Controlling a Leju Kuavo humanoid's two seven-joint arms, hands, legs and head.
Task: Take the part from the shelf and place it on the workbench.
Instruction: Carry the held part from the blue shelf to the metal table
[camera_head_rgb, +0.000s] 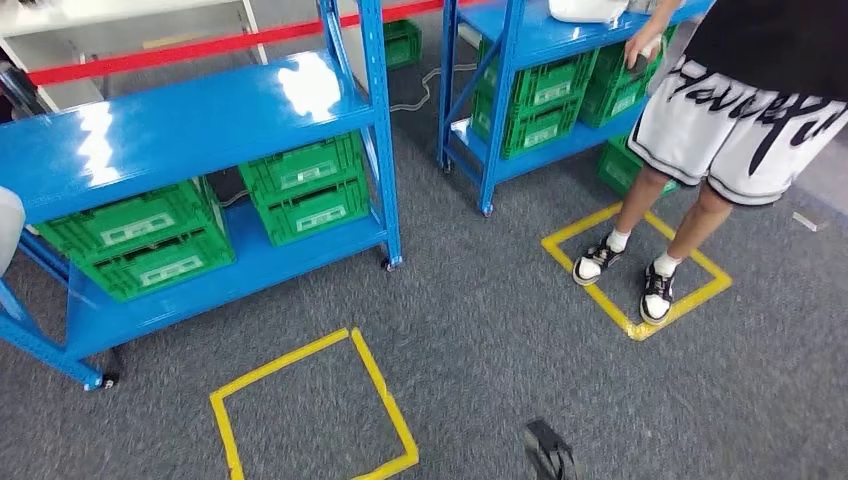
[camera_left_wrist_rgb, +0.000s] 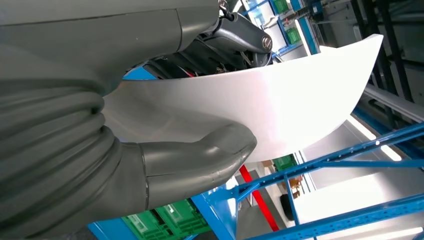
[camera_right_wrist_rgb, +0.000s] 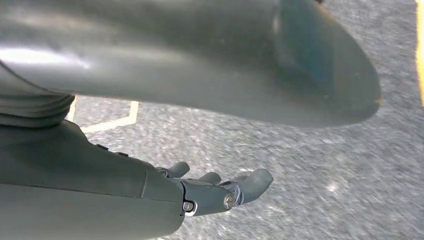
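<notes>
My left hand (camera_left_wrist_rgb: 165, 170) grips a white curved part (camera_left_wrist_rgb: 280, 105), with the thick thumb pressed on one face and the darker fingers behind the other. At the left edge of the head view a pale rounded piece of that part (camera_head_rgb: 6, 232) pokes in beside the near blue shelf (camera_head_rgb: 180, 125). My right hand (camera_right_wrist_rgb: 215, 192) hangs over the grey carpet with its fingers stretched out and nothing in them.
Two blue shelf racks hold green crates (camera_head_rgb: 305, 190). A person (camera_head_rgb: 740, 110) stands in a yellow taped square (camera_head_rgb: 690, 300) at the right, one hand holding a small object in front of the far rack (camera_head_rgb: 530, 40), where a white object (camera_head_rgb: 585, 10) lies. Another taped square (camera_head_rgb: 385, 390) marks the carpet in front.
</notes>
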